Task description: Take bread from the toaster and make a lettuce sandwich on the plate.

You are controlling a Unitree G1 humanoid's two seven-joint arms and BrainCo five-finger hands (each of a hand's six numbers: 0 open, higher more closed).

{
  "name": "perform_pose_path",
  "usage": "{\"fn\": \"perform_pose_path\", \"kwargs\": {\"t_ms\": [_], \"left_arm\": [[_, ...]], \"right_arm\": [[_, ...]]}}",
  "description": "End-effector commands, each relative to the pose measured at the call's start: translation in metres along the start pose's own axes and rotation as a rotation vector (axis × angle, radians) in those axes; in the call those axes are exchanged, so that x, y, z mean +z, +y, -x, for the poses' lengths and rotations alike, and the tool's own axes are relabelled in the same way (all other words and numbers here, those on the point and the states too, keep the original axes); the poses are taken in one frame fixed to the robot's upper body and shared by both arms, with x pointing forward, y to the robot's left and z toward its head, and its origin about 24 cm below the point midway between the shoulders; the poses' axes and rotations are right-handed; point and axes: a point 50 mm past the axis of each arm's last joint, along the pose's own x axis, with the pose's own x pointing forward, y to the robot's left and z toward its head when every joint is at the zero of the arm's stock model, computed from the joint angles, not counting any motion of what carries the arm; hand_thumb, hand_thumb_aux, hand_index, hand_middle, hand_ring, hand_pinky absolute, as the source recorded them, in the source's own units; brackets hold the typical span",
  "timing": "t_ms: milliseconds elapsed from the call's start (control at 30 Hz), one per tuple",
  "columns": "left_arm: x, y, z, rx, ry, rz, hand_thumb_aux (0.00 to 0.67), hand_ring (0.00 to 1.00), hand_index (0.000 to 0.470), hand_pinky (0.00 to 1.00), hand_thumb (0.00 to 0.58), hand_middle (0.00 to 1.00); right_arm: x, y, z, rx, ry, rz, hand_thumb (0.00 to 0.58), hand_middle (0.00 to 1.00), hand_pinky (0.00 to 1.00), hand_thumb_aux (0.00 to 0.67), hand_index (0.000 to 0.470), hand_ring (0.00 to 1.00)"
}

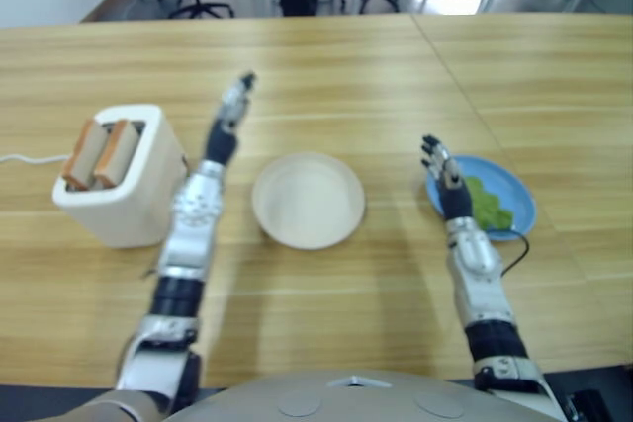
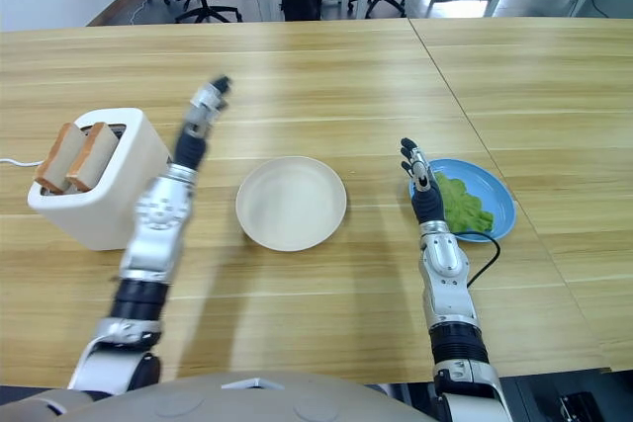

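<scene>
Hovering empty, fingers straight, left hand and right hand flank the plate. Bread waits in the toaster left of it; lifting a slice looks next.

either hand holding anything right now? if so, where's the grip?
Nothing held. Left hand is empty above the table right of the toaster; right hand is empty by the blue plate. Both bread slices sit in the toaster.

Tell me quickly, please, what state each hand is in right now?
Left hand: open, holding nothing.
Right hand: open, holding nothing.
</scene>
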Motion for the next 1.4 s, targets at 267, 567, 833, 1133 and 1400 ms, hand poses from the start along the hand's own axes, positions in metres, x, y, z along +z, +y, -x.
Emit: {"fn": "perform_pose_path", "kwargs": {"t_ms": [267,567,833,1133,1400], "left_arm": [[-0.043,0.144,0.062,0.003,0.640,-1.029,0.000,0.00,0.000,0.00,0.000,0.00],[-0.105,0.116,0.109,-0.191,0.991,-1.086,0.000,0.00,0.000,0.00,0.000,0.00],[-0.111,0.121,0.116,-0.194,1.055,-1.123,0.000,0.00,0.000,0.00,0.000,0.00],[-0.110,0.124,0.121,-0.183,1.090,-1.139,0.000,0.00,0.000,0.00,0.000,0.00],[-0.106,0.129,0.121,-0.155,1.097,-1.176,0.000,0.00,0.000,0.00,0.000,0.00]], "right_arm": [[-0.004,-0.001,0.010,-0.040,0.030,-0.008,0.000,0.00,0.00,0.000,0.000,0.00],[0.001,-0.009,0.015,-0.055,0.026,0.007,0.000,0.00,0.00,0.000,0.000,0.00],[0.000,-0.014,0.018,-0.061,0.038,0.019,0.000,0.00,0.00,0.000,0.000,0.00],[0.000,-0.016,0.020,-0.059,0.047,0.021,0.000,0.00,0.00,0.000,0.000,0.00],[0.000,-0.016,0.021,-0.057,0.048,0.023,0.000,0.00,0.00,0.000,0.000,0.00]]}}
